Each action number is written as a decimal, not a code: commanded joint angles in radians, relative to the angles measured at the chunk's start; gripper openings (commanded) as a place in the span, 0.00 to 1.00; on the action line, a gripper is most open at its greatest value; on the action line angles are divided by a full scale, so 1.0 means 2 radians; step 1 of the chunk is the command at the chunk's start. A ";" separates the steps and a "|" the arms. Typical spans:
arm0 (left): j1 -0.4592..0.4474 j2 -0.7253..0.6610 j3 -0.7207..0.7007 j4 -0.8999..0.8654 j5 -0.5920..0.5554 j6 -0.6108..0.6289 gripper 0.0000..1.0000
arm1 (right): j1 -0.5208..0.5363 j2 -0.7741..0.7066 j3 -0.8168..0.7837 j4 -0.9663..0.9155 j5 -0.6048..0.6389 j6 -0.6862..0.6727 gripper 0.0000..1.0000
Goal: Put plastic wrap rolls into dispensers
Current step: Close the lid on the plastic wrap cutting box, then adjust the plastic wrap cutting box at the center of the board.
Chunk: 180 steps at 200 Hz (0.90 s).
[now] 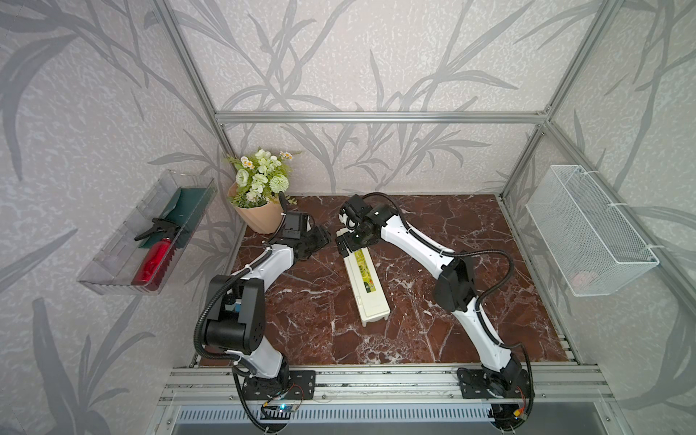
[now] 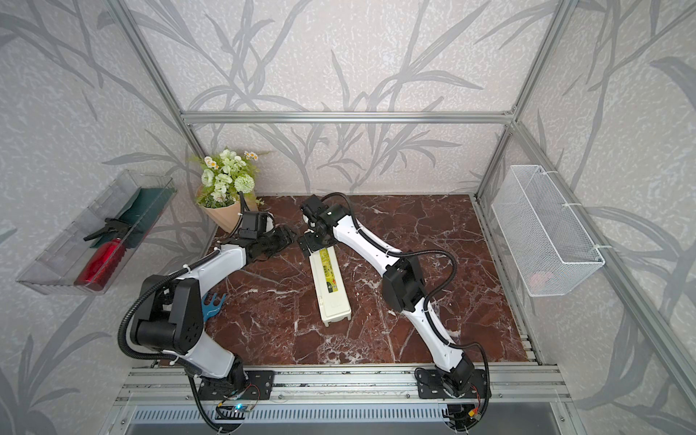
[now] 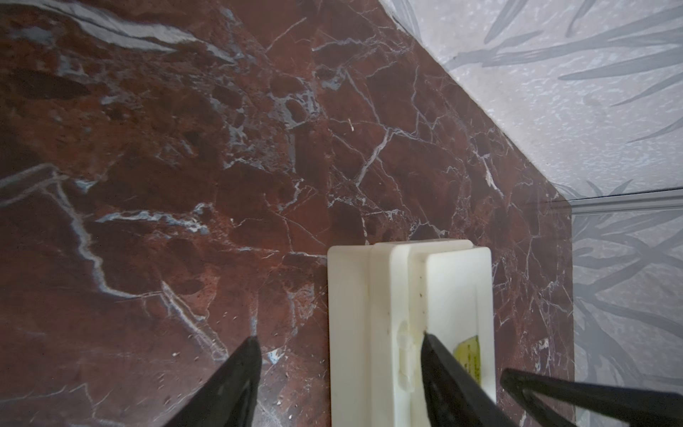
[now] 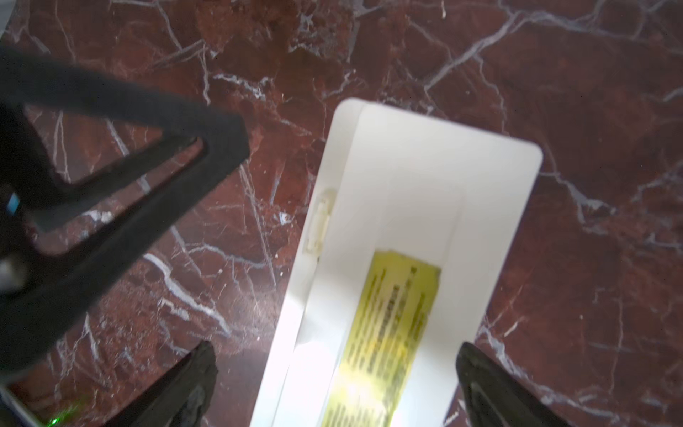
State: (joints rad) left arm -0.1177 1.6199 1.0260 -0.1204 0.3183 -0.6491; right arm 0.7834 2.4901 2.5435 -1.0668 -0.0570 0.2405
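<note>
The dispenser (image 1: 367, 286) is a long cream box with a yellow-green label. It lies lid shut in the middle of the marble table (image 1: 452, 233) in both top views. My right gripper (image 4: 338, 353) hangs open above its far end, one finger on either side of the box (image 4: 406, 207). My left gripper (image 3: 339, 336) is open just left of that end. One of its fingers (image 3: 439, 369) is over the lid's edge and the other is over bare marble, with nothing held. The plastic wrap roll is out of view.
A flower pot (image 1: 260, 214) stands at the back left, close behind my left arm. A blue fork-like tool (image 2: 212, 303) lies by the left arm's elbow. A clear wall tray with a red bottle (image 1: 154, 263) hangs left, and a white wire basket (image 1: 587, 229) hangs right.
</note>
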 commanded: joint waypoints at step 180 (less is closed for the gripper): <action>-0.016 -0.046 -0.060 0.033 0.079 -0.032 0.69 | -0.025 0.023 -0.050 -0.033 0.011 -0.004 0.93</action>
State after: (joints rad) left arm -0.1253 1.5223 0.9180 -0.1043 0.4126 -0.6857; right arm 0.7582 2.5435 2.5229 -1.0977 0.0105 0.2436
